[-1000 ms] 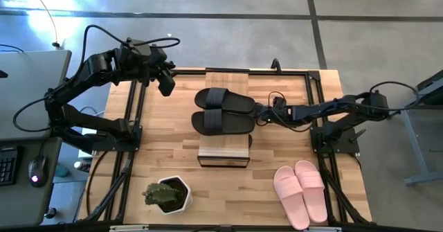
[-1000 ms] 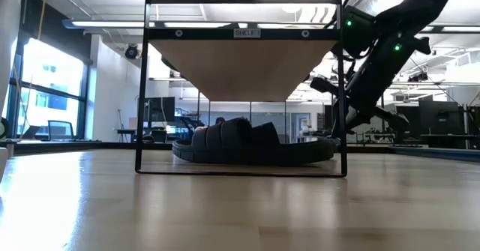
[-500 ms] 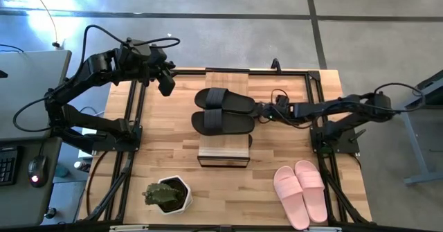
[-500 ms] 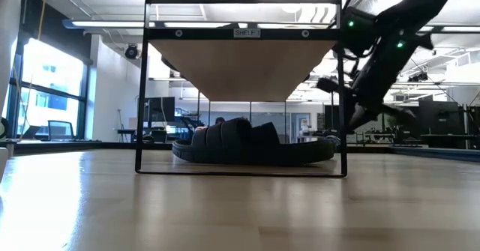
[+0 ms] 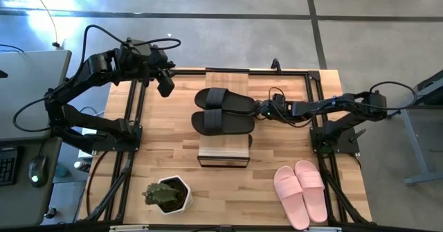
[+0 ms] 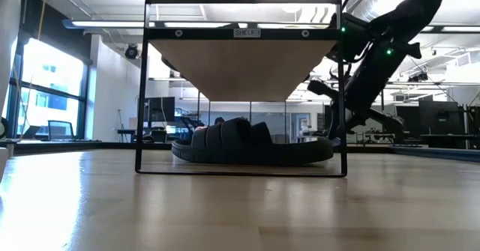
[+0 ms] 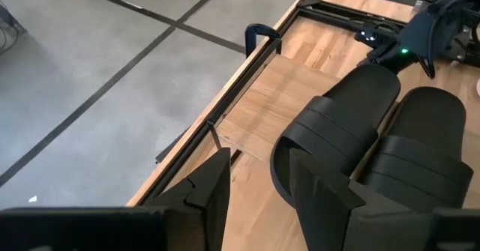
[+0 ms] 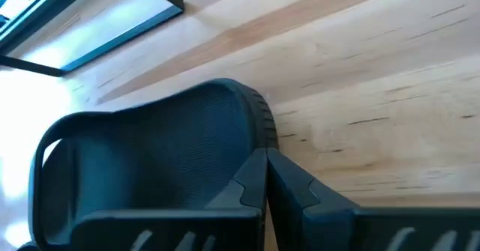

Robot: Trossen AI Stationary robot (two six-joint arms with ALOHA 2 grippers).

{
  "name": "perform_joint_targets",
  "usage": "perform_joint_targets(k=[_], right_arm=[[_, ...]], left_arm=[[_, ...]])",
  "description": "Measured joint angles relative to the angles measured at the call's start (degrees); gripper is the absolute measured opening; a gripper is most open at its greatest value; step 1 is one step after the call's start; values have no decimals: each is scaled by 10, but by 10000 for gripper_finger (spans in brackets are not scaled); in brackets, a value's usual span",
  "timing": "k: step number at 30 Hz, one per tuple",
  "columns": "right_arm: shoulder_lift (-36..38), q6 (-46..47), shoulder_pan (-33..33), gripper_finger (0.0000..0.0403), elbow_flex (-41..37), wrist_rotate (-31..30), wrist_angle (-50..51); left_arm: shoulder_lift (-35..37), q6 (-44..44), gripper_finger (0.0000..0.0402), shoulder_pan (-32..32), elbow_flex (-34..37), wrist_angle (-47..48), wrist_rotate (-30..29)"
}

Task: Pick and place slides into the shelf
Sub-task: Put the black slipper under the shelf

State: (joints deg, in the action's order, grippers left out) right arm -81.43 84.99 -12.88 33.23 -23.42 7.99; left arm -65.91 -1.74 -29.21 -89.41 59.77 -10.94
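A pair of black slides lies across the shelf's wooden top (image 5: 223, 149), sole down, the far slide (image 5: 223, 100) beside the near one (image 5: 221, 123), their ends overhanging the plank's long sides. My right gripper (image 5: 263, 109) is shut at the heel end of the slide under the plank. My left gripper (image 5: 166, 86) hangs open and holds nothing above the table's far left; its wrist view shows both slides (image 7: 345, 109). In the low view another black slide (image 6: 247, 146) shows under the plank (image 6: 241, 67). A pink pair (image 5: 299, 190) lies on the table at the near right. My right gripper has its shut fingertips (image 8: 264, 165) at the heel end of the slide under the plank. It comes slanting down from the table's right, along the slide's length. The slide lies flat under the shelf's top.
A potted green plant (image 5: 167, 194) stands near the table's front left. Black frame rails run along the table's left and right sides (image 5: 131, 121). A black clamp (image 7: 259, 37) sits at the far edge behind the shelf. Bare wood lies between the shelf and the plant.
My right gripper, still shut, has hardly moved and stays at the heel end of the slide under the plank. The slides lie as before.
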Motion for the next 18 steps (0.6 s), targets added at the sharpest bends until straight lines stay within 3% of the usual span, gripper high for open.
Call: perform_joint_targets(k=[18], right_arm=[[33,-49,19,0,0,35,2]], left_arm=[[0,-2,122,0,0,-1,0]])
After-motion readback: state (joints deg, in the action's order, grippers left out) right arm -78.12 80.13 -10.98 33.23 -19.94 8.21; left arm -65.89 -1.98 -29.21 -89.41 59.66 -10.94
